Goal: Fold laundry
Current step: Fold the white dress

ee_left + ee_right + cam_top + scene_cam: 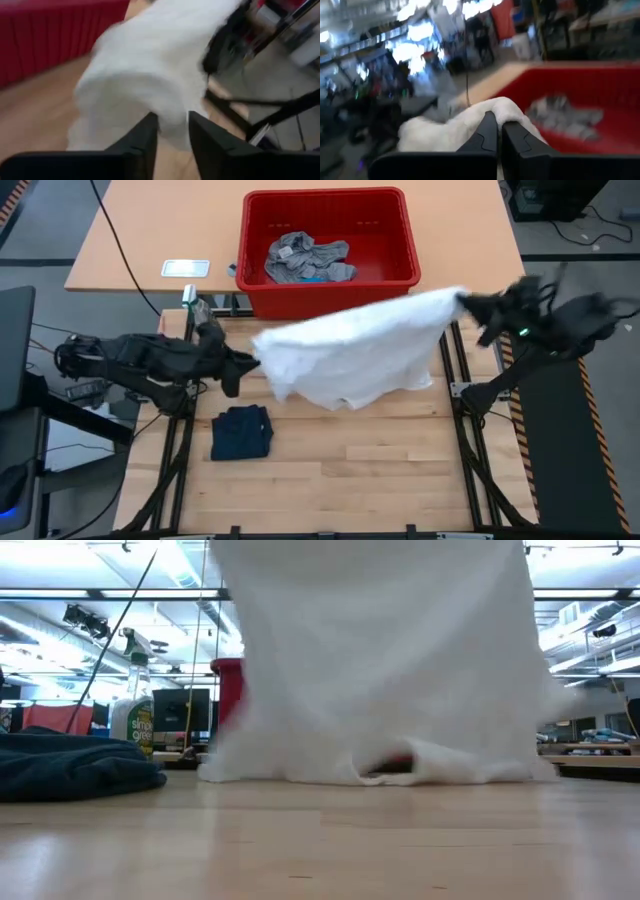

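Right gripper (468, 302) is clenched on one white garment (350, 350) near the table's right edge; left gripper (250, 362) has its fingers slightly parted at the opposite corner. One navy garment (241, 432) lies folded; grey garments (305, 260) sit in one red basket (400, 240).

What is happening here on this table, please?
The robot is folding laundry. The right pincer is shut on one corner of a white garment and holds it up, so it hangs down to the wooden table. The left pincer is open at the opposite edge. A folded navy garment lies nearby, and grey clothes wait in the red basket.
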Robot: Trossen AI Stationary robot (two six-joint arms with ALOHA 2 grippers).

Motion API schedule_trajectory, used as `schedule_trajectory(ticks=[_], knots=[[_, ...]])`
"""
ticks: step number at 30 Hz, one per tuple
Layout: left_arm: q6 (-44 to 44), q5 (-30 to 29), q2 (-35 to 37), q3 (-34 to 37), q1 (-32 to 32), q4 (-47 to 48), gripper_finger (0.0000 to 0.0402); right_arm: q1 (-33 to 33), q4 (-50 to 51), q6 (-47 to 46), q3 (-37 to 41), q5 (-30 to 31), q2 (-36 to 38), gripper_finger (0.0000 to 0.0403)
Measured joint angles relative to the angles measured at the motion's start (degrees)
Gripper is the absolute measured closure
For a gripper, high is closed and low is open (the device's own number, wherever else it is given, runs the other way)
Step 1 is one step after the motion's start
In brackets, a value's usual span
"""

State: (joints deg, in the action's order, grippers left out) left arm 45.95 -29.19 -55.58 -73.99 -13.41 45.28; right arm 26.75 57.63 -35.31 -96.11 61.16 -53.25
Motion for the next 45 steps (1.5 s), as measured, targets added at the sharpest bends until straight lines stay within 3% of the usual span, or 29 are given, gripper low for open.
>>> schedule_trajectory(ticks=[5,8,12,16,22,30,35,41,45], knots=[[4.47,6.28,-2.04,3.93,-0.3,0.98,0.0223,-2.2,15.98,-23.07,4.87,-13.12,-2.53,0.0398],[4.93,7.92,-2.8,4.17,-1.41,0.48,0.0203,-2.3,18.3,-29.25,6.56,-18.78,-3.44,0.0398],[3.03,7.91,-2.85,4.11,-2.54,-2.85,0.0194,-2.33,16.68,-29.41,5.54,-20.02,-3.3,0.0398],[-8.76,5.39,-6.02,4.01,-4.92,1.04,0.0193,-3.64,16.81,-28.92,5.1,-18.45,-2.24,0.0398],[-29.75,4.1,-22.87,4.19,-6.69,5.27,0.0193,-6.12,17.19,-28.07,5.11,-18.81,-2.23,0.0398],[-44.49,-2.08,-44.18,4.15,-4.26,-6.98,0.0193,-7.02,17.13,-27.51,5.11,-20.35,-2.28,0.0398],[-48.69,5.57,-50.84,4.17,0.1,-15.42,0.0193,-7.02,17.1,-27.6,5.11,-22.56,-2.68,0.0398],[-52.59,7.22,-51.53,4.13,4.71,-18.62,0.0194,-7.02,17.08,-27.89,5.11,-23.76,-3.24,0.0398],[-57.47,14.01,-52.01,4.11,6.99,-18.75,0.0194,-7.02,17.08,-27.93,5.11,-23.78,-3.41,0.0398]])
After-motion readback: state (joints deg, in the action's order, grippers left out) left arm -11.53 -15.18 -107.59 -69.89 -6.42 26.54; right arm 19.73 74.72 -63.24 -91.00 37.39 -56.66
